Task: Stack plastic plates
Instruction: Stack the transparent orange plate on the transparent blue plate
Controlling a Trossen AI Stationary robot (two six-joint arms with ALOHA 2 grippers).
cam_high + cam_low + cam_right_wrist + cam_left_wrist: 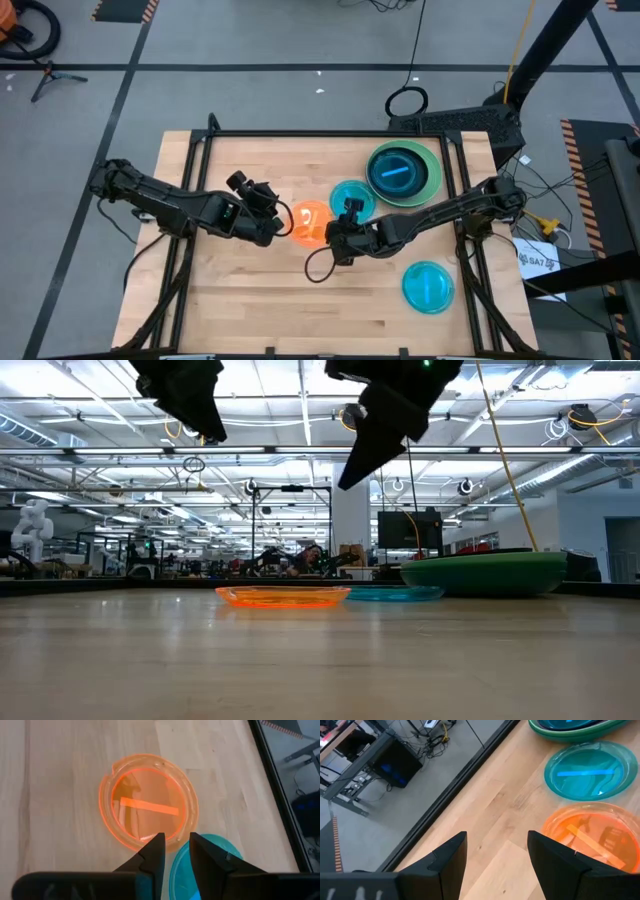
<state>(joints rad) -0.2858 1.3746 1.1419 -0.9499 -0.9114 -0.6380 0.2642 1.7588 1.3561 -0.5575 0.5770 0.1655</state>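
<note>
Wooden table (250, 310), workshop hall behind. Left gripper (281, 222): jaws wide, empty, hovering mid-table beside the orange plate (310, 223). Right gripper (335, 238): jaws narrow, empty, above that plate's other side. Cyan plate (352, 197) just beyond; green stack (404, 174) at the far right corner; another cyan plate (428, 287) alone by the right edge. Near-left area bare. The low view alone shows both grippers raised.

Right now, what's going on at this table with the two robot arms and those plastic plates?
Both arms hover above the middle of the wooden table, holding nothing. The left gripper is open beside the translucent orange plastic plate. The right gripper is partly closed and empty, over the spot where the orange plate meets a small cyan-blue plate. A stack in a large green plate sits farther back, and another cyan-blue plate lies alone.
</note>
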